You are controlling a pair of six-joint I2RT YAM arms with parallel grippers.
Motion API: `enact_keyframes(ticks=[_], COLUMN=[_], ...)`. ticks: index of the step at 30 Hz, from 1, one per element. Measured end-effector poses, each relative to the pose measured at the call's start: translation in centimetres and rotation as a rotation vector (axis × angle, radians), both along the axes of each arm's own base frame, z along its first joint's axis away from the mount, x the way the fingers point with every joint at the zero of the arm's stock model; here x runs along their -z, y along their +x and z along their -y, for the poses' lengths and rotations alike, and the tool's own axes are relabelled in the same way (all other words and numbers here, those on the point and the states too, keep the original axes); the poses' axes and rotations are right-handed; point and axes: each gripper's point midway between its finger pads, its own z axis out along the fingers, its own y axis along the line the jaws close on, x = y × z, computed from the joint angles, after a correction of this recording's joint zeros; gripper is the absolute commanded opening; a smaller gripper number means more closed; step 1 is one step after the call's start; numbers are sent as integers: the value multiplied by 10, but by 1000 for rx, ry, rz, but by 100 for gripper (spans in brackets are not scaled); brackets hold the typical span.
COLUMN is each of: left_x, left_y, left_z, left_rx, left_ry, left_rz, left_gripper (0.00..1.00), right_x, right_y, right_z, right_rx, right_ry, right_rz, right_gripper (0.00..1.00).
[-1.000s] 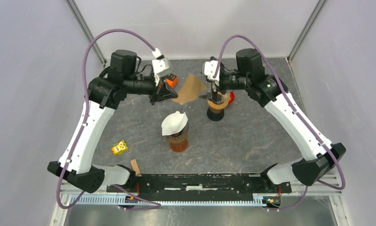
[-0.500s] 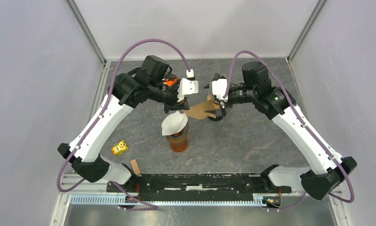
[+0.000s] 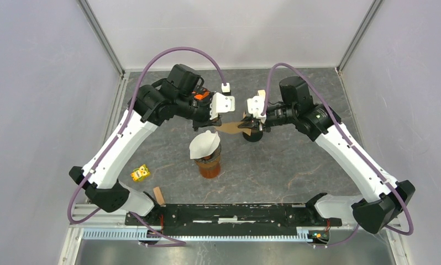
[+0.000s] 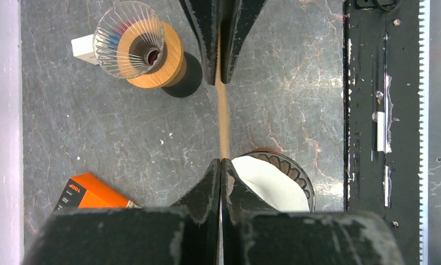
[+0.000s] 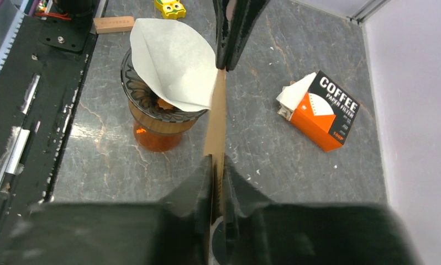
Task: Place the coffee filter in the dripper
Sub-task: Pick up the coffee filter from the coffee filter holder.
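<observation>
A brown coffee filter [image 3: 230,128] hangs flat in the air between my two grippers. My left gripper [image 4: 221,162] is shut on its one edge, the paper [image 4: 224,121] showing edge-on. My right gripper [image 5: 218,159] is shut on the opposite edge [image 5: 215,118]. The empty glass dripper [image 4: 138,44] with a wooden collar stands on the table just beside the filter. In the top view the dripper [image 3: 253,135] is partly hidden under the right gripper [image 3: 246,123].
A second dripper holding a white filter [image 5: 171,63] sits on an amber server [image 3: 209,165] near the middle. An orange coffee filter box [image 5: 320,110] lies at the back. A yellow toy [image 3: 140,173] and a wooden block [image 3: 159,195] lie front left.
My left arm swung right, carrying the brown filter toward the dripper. The right gripper moved over the dripper, met the filter's free edge and closed on it.
</observation>
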Motion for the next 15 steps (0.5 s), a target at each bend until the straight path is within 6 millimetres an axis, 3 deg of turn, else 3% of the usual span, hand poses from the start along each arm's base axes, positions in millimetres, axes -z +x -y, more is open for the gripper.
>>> enact_keyframes(ticks=[3,8,11,15], left_x=[0,-10,-18,-37], left_y=[3,16,24,42], left_z=[1,8,6,-18], left_rx=[-3,-27,-64,-138], left_ry=[0,-44,-100,-208], left_rz=[5,66,73,48], left_gripper=[3,55,67,75], right_x=[0,3,-1,-20], right_y=[-1,2,7,11], right_z=[-2,-3,8,17], right_rx=[4,36,80,92], right_ry=[16,62,116,201], right_rz=[-30,-88,-146,-199], right_gripper=[0,0,0,0])
